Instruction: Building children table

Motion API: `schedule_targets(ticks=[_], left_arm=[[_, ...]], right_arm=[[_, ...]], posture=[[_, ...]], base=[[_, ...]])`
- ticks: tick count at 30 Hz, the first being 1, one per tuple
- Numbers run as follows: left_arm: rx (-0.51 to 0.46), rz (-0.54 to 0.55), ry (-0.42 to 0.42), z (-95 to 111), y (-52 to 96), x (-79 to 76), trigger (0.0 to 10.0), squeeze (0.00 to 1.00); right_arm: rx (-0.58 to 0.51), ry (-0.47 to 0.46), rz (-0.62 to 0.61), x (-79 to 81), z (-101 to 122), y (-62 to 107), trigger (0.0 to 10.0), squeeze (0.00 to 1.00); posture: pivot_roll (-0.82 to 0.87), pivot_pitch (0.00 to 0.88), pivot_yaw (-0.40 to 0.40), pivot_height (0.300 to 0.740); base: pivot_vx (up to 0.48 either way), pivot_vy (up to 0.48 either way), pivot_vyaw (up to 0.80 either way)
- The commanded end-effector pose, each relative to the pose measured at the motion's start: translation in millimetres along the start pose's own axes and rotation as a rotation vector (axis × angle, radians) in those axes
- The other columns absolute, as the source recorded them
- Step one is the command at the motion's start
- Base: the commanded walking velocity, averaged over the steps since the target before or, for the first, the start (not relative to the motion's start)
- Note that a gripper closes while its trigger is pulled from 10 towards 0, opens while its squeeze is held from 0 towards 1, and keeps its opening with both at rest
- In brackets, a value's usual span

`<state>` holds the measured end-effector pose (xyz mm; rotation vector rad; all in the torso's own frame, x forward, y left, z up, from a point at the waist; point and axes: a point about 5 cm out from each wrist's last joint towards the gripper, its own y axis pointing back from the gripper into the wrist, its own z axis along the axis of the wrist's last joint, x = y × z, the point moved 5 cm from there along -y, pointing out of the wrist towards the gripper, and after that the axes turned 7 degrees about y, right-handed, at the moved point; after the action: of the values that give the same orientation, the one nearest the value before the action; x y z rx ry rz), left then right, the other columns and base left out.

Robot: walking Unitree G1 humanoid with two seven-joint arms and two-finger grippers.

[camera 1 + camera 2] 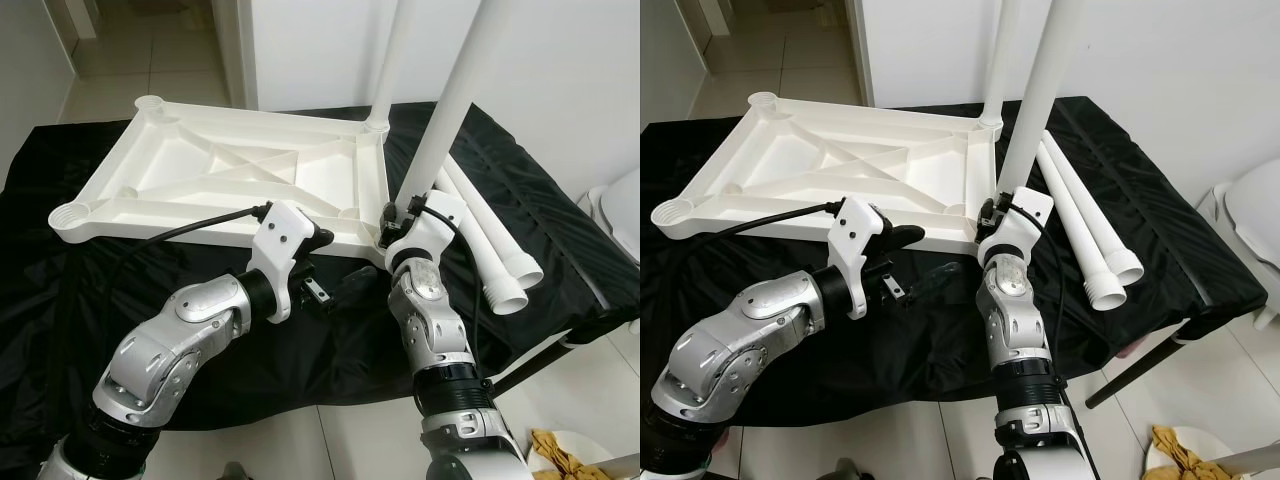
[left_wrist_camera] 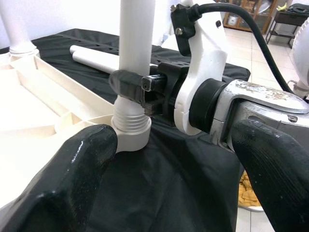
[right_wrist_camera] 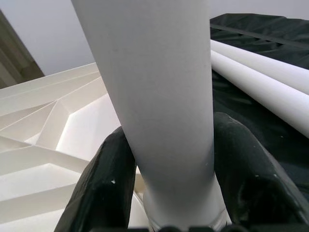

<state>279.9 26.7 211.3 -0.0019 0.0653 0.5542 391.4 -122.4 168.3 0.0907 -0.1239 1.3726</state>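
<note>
lying upside down on a black cloth (image 1: 200,350), the white tabletop (image 1: 215,175) has one leg (image 1: 395,60) upright in its far right corner socket. a second leg (image 1: 450,100) stands tilted in the near right socket (image 2: 130,133), pinched low down between the right gripper (image 2: 137,87)'s fingers (image 3: 108,183). the left gripper (image 1: 325,270), fingers spread, hovers just left of that socket. two spare legs (image 1: 495,255) lie side by side on the cloth to the right.
</note>
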Motion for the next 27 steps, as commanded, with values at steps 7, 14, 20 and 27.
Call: schedule_targets(ticks=[7, 14, 20, 27], left_arm=[[0.004, -0.057, -0.002, 0, 0.4, -8.6, 10.0, 0.00], [0.003, -0.056, 0.001, 0, 0.6, -8.9, 10.0, 0.00], [0.002, -0.051, 0.002, 0, 1.0, -8.2, 10.0, 0.00], [0.003, -0.048, 0.004, 0, 1.1, -7.5, 10.0, 0.00]], right_arm=[[0.204, -0.168, -0.026, 0.2, -46, 9.8, 10.0, 0.00], [0.170, -0.166, 0.029, 5.5, -42, 10.0, 10.0, 1.00], [0.052, -0.072, 0.134, 16.3, -20, 9.4, 10.0, 1.00], [-0.043, 0.008, 0.235, 23.4, 0, 5.3, 10.0, 0.00]], posture=[[-0.01, 0.062, -0.011, 0.740], [-0.01, 0.067, -0.012, 0.740], [0.00, 0.070, -0.011, 0.740], [-0.01, 0.071, -0.008, 0.740]], base=[[0.000, 0.000, 0.00], [0.000, 0.000, 0.00], [0.000, 0.000, 0.00], [0.000, 0.000, 0.00]])
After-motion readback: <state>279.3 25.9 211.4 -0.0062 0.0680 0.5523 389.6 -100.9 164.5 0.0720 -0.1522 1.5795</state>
